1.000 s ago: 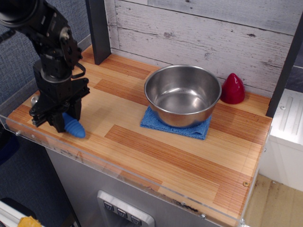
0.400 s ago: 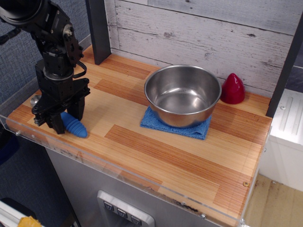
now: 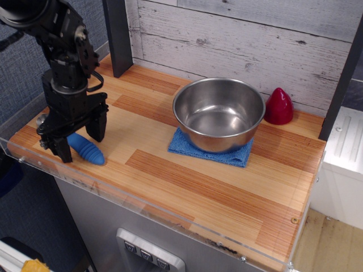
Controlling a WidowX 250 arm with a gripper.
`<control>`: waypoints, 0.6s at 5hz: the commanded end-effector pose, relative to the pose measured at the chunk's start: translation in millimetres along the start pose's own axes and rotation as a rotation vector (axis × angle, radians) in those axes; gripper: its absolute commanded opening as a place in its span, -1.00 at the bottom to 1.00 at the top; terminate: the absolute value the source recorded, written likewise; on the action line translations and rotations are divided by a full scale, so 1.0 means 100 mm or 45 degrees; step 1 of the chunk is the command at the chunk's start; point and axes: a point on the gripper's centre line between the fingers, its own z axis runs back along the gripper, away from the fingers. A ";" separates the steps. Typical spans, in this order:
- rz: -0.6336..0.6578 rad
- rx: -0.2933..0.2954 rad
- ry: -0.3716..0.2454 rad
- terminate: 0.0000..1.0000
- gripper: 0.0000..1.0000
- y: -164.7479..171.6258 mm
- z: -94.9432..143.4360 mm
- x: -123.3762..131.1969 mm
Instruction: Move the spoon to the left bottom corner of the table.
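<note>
The spoon [image 3: 86,148] lies on the wooden table [image 3: 187,181] near its front left corner. Its ribbed blue handle points toward the front right; its metal bowl [image 3: 41,119] peeks out at the left behind the arm. My black gripper [image 3: 79,139] stands over the handle with its fingers [image 3: 98,126] spread wide on both sides of it, open and not holding it. The fingertips sit slightly above or at the table surface.
A steel bowl [image 3: 219,112] rests on a folded blue cloth [image 3: 210,152] at the table's middle. A red cone-shaped object [image 3: 278,106] stands at the back right. A dark post [image 3: 117,35] rises at the back left. A clear acrylic rim [image 3: 147,207] edges the front.
My gripper has opened and let go of the spoon's handle. The spoon stays lying near the front left corner.
</note>
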 end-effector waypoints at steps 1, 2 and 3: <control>-0.043 -0.156 -0.130 -1.00 1.00 -0.15 0.67 0.11; -0.071 -0.170 -0.161 -1.00 1.00 -0.17 0.87 0.10; -0.071 -0.170 -0.161 -1.00 1.00 -0.17 0.87 0.10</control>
